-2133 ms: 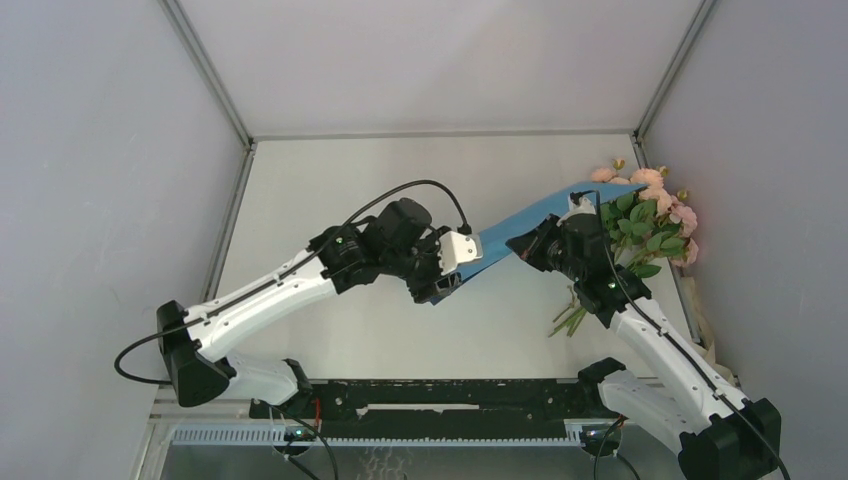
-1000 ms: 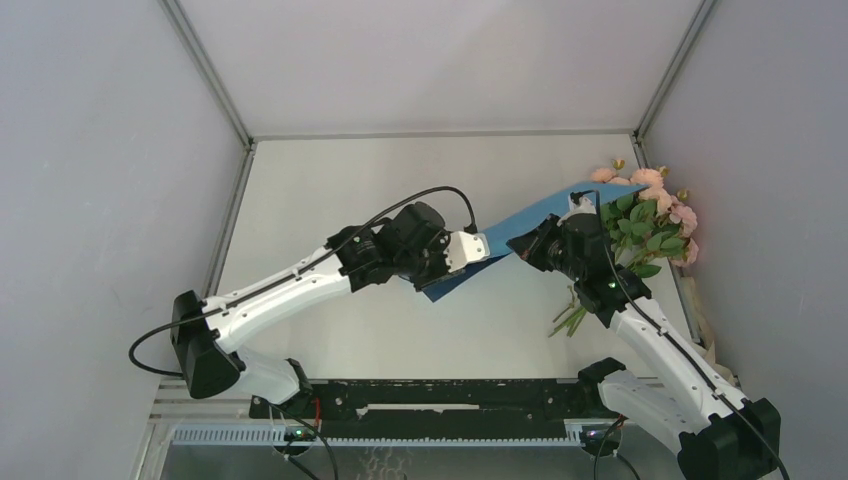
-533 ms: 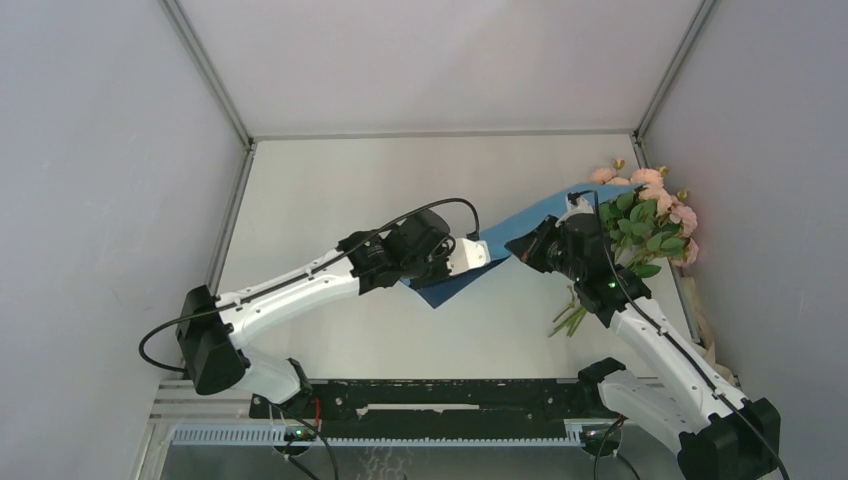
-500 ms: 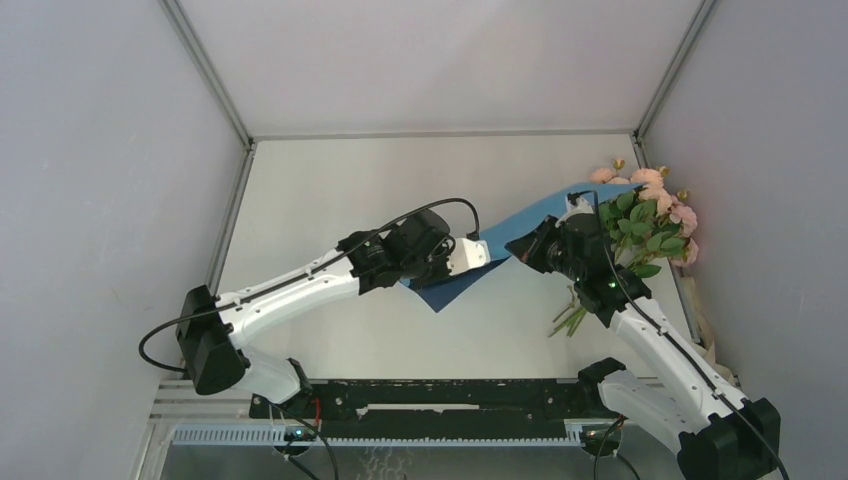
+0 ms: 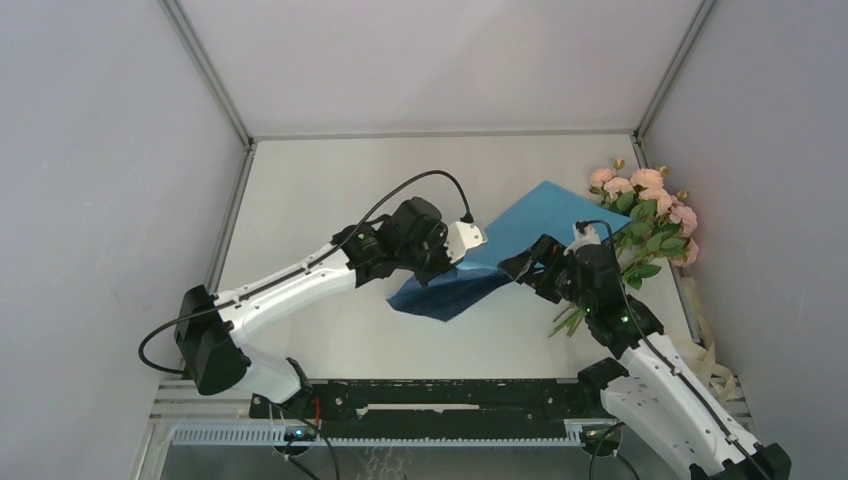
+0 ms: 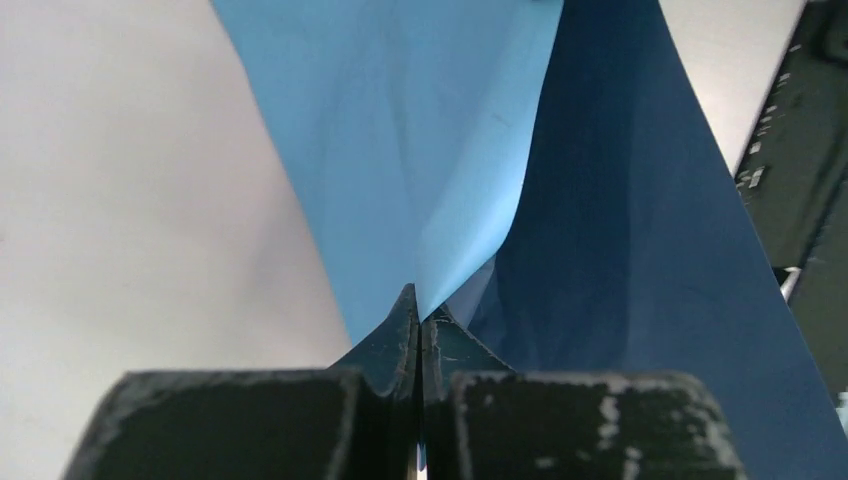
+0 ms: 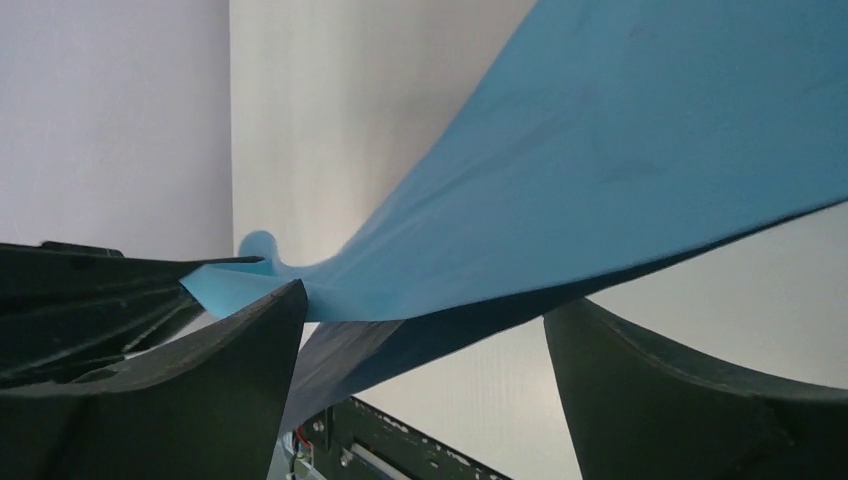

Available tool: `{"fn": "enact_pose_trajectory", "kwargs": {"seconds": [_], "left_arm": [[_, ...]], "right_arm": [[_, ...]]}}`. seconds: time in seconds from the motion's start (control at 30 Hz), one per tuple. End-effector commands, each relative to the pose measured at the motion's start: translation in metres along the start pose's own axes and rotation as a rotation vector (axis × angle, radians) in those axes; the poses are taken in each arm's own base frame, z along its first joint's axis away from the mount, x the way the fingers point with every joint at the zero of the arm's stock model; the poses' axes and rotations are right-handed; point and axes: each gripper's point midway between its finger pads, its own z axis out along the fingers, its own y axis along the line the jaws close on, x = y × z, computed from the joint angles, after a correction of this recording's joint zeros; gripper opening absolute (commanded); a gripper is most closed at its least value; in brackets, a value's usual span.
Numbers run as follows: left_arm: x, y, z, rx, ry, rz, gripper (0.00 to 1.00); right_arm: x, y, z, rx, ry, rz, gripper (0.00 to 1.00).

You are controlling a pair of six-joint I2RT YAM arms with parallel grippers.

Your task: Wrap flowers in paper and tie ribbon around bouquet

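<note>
Flowers [image 5: 650,215]: unwrapped, lying at the right edge of the table [image 5: 330,180], just beside the paper [image 5: 520,225]. Left gripper [image 6: 420,310]: clenched on a raised paper corner. Right gripper [image 7: 420,330]: released, jaws wide. Wrapping barely begun; ribbon [image 5: 708,350] not yet tied.

The left arm [image 5: 290,285] stretches forward and rightward from its base at the near edge, wrist tilted down, the left gripper [image 6: 420,315] pinched tight on a fold of the paper [image 6: 420,150]. The right arm [image 5: 620,320] rises from the near right corner and bends leftward, the right gripper [image 7: 425,305] spread wide, its fingers [image 7: 200,400] clamping nothing.
</note>
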Motion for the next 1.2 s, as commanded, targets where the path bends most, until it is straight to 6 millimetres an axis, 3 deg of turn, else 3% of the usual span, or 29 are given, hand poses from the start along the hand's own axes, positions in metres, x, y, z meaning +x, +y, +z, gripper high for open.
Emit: {"fn": "enact_pose_trajectory", "kwargs": {"seconds": [0.0, 0.13, 0.23, 0.37, 0.47, 0.63, 0.73, 0.87, 0.97, 1.03, 1.17], "left_arm": [[-0.018, -0.020, 0.001, 0.113, -0.085, -0.104, 0.00], [-0.021, -0.026, 0.002, 0.155, -0.088, -0.155, 0.00], [-0.029, -0.016, -0.004, 0.183, -0.129, -0.271, 0.00], [-0.038, 0.022, -0.018, 0.157, -0.222, -0.497, 0.00], [-0.029, 0.047, -0.025, 0.161, -0.270, -0.657, 0.00], [-0.011, 0.064, -0.034, 0.197, -0.321, -0.817, 0.00], [-0.010, 0.082, -0.050, 0.216, -0.405, -0.946, 0.00], [0.007, 0.129, -0.074, 0.179, -0.591, -1.206, 0.00], [0.055, 0.167, -0.084, 0.102, -0.688, -1.457, 0.00], [0.107, 0.185, -0.080, -0.024, -0.673, -1.629, 0.00], [0.207, 0.191, -0.065, -0.271, -0.482, -1.849, 0.00]], "right_arm": [[0.008, 0.004, 0.000, -0.040, -0.013, 0.059, 0.98], [0.019, -0.010, 0.005, 0.002, 0.007, 0.082, 0.99], [0.026, -0.026, 0.008, 0.051, 0.007, 0.099, 1.00], [0.026, -0.040, 0.005, 0.089, -0.029, 0.101, 1.00], [0.028, -0.046, 0.005, 0.090, -0.041, 0.098, 0.99], [0.037, -0.051, 0.015, 0.074, -0.017, 0.107, 0.97], [0.028, -0.046, 0.017, 0.074, -0.031, 0.085, 0.96], [0.009, -0.041, 0.015, 0.098, -0.056, 0.011, 0.93], [-0.002, -0.035, 0.018, 0.108, -0.041, -0.037, 0.91], [-0.004, -0.034, 0.024, 0.125, -0.005, -0.066, 0.91], [-0.014, -0.029, 0.039, 0.160, 0.046, -0.122, 0.90]]}}
